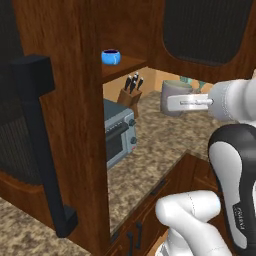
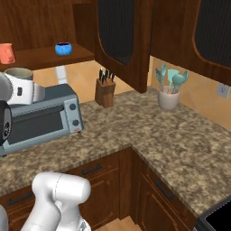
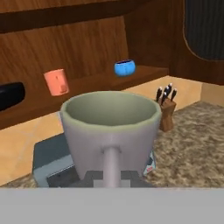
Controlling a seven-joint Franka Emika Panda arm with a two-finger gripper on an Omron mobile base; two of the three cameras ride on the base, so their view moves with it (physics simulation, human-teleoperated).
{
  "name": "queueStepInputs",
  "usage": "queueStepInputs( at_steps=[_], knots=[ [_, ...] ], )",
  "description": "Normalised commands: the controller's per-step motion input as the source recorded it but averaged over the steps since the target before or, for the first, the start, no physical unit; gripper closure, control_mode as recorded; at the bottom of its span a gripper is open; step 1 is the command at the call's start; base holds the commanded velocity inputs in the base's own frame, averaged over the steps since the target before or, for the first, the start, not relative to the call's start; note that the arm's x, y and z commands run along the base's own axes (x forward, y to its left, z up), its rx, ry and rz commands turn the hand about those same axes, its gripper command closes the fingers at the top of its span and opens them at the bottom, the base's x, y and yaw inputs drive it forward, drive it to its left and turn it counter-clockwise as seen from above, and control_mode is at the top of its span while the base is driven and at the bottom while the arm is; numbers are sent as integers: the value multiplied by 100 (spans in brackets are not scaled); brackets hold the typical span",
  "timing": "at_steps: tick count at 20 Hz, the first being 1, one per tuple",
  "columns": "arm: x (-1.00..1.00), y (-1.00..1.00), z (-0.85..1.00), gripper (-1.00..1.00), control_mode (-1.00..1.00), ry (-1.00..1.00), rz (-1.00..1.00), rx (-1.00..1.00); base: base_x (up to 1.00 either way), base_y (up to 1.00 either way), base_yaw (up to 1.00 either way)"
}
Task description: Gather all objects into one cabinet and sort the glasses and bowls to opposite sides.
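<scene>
My gripper [image 1: 171,104] is shut on the pale greyish-white cup [image 1: 176,93], held upright in the air above the counter, in front of and a little below the open cabinet. In the hand view the cup [image 3: 111,127] is close up, with its handle between the two fingers. On the cabinet's shelf [image 2: 43,57] stand the bright blue mug [image 2: 63,48] at the right and the coral-orange cup [image 2: 6,53] further left. The glossy black bowl [image 3: 10,95] lies at the shelf's left end. In the right base view the held cup [image 2: 18,74] hangs just below the shelf's front edge.
The cabinet's door [image 1: 42,145] with its long black handle stands open at the left. A grey toaster oven [image 2: 43,115] sits under the shelf, with a knife block [image 2: 104,91] beside it. Further right, a utensil holder [image 2: 168,92] stands on the speckled counter [image 2: 149,131].
</scene>
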Motion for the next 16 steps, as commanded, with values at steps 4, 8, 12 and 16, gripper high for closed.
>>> queueStepInputs(
  at_steps=[4,8,12,16],
  knots=[
    [22,13,27,100,-100,-9,-8,15,0,0,0],
    [20,9,68,100,-100,-8,0,0,0,0,0],
    [2,0,86,100,-100,-3,0,-7,0,0,0],
    [3,0,47,100,-100,0,0,-14,0,0,0]
  ],
)
